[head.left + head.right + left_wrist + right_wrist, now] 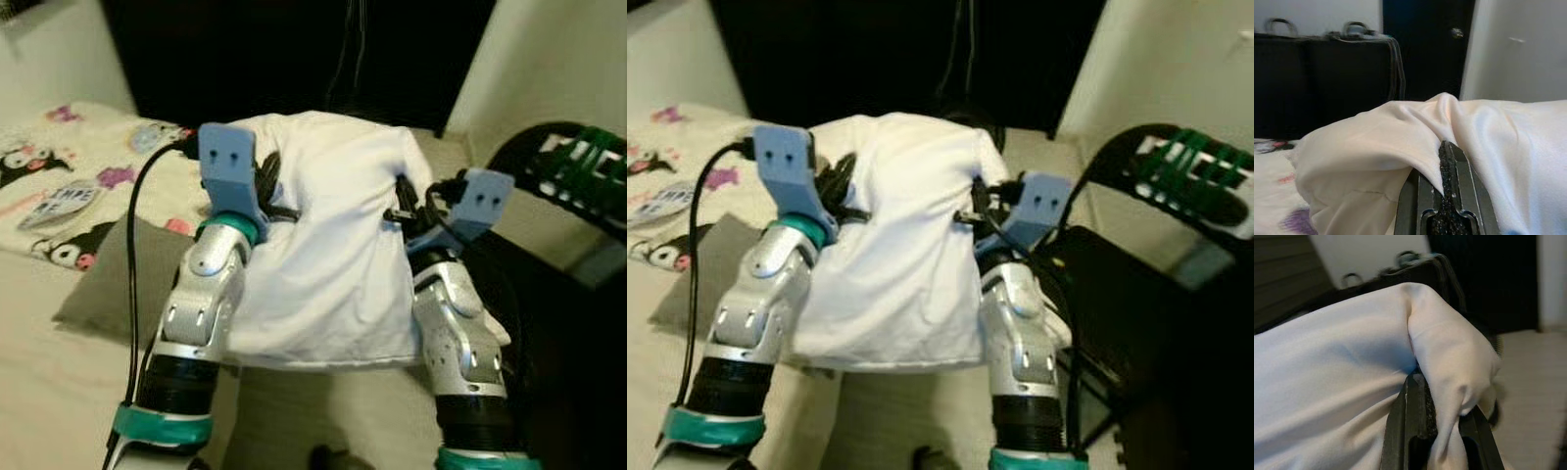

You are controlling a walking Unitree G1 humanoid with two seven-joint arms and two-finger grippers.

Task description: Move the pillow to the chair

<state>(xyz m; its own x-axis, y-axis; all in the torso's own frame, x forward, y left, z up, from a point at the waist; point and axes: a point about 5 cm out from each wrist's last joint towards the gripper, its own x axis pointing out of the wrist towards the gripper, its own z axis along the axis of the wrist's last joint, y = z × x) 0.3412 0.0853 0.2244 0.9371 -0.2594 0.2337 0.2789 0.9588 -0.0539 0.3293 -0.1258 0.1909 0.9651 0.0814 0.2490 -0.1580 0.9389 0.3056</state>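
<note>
1. A bed (59, 196) with cartoon-print bedding is lying on the left, a black chair (1176, 294) on the right, its white lettering unreadable.
2. The left gripper (269, 196) and right gripper (407, 211) are both clamping their jaws on the white pillow (328, 255), lifted between them.

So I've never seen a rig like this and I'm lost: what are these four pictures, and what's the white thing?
A walking humanoid robot took these. The two wider pictures come from cameras in its head, looking down at its own silver arms. The other two come from a camera on each wrist, looking along that gripper's black fingers. The white thing is a pillow, carried between both arms: the left gripper and the right gripper each pinch its cloth. At left is a bed with a cartoon-print cover and a grey cushion. At right is a black chair.
</note>
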